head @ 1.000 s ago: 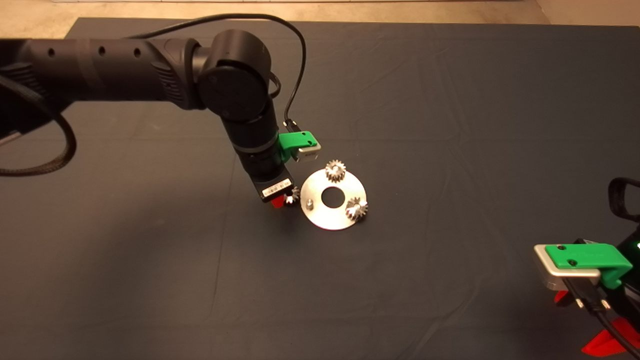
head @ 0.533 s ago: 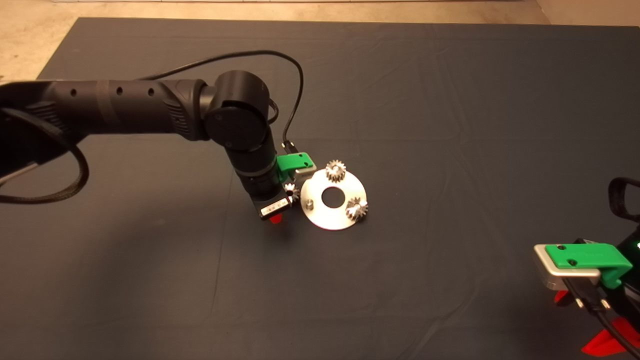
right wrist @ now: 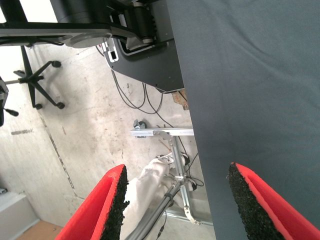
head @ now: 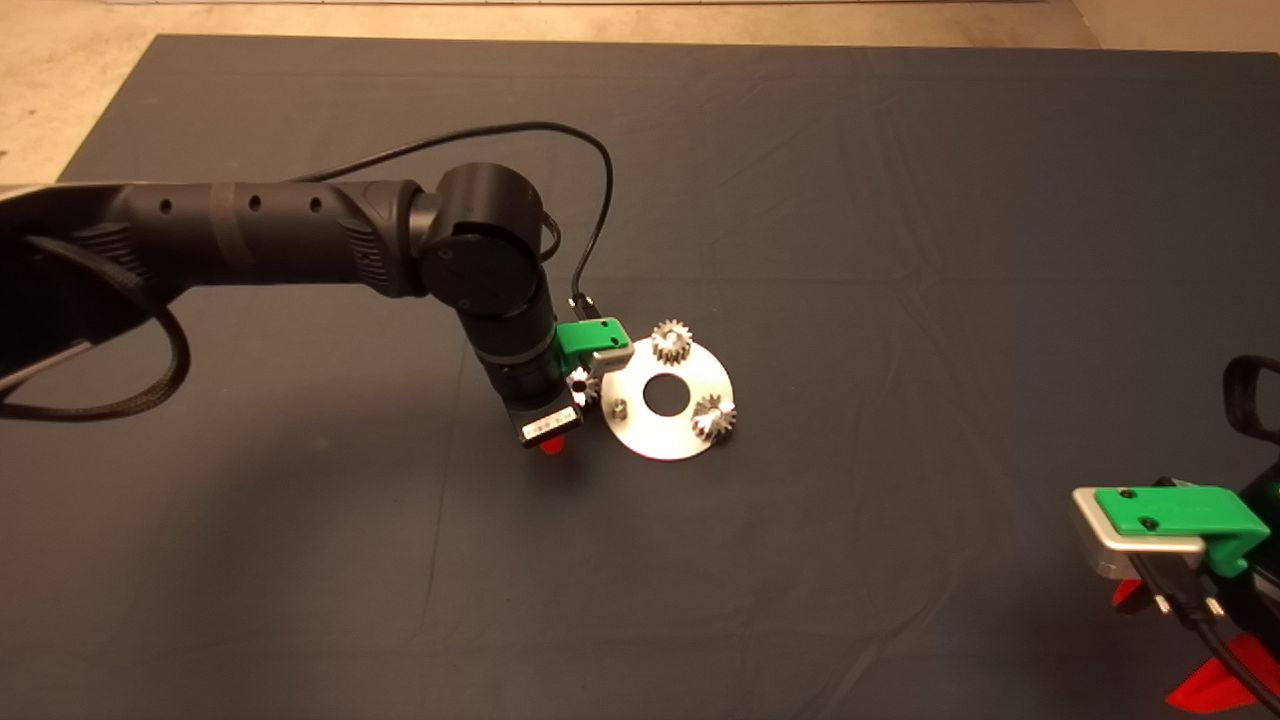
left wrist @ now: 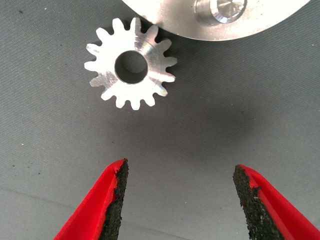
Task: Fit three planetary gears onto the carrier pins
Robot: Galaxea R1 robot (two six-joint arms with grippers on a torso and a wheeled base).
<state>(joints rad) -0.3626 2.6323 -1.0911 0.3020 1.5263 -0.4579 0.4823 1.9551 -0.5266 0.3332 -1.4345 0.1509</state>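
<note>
A silver disc [head: 668, 428] lies mid-mat. Two planetary gears [head: 672, 342] [head: 713, 416] sit on its pins; the third pin [head: 620, 408] stands bare and also shows in the left wrist view [left wrist: 220, 10]. The third gear [head: 580, 384] lies flat on the mat, touching the disc's left edge, and shows clearly in the left wrist view [left wrist: 131, 68]. My left gripper [left wrist: 177, 192] is open and empty, low over the mat just short of that gear. My right gripper [right wrist: 175, 205] is parked open at the mat's lower right edge [head: 1160, 520].
The left arm [head: 300, 240] and its cable stretch across the mat's left half. In the right wrist view, the floor past the mat's edge holds a chair base [right wrist: 42, 82], cables and a person's leg [right wrist: 150, 187].
My left arm has lowered, so the loose gear, before half hidden under the gripper, now shows more fully beside the disc. The right arm has not moved.
</note>
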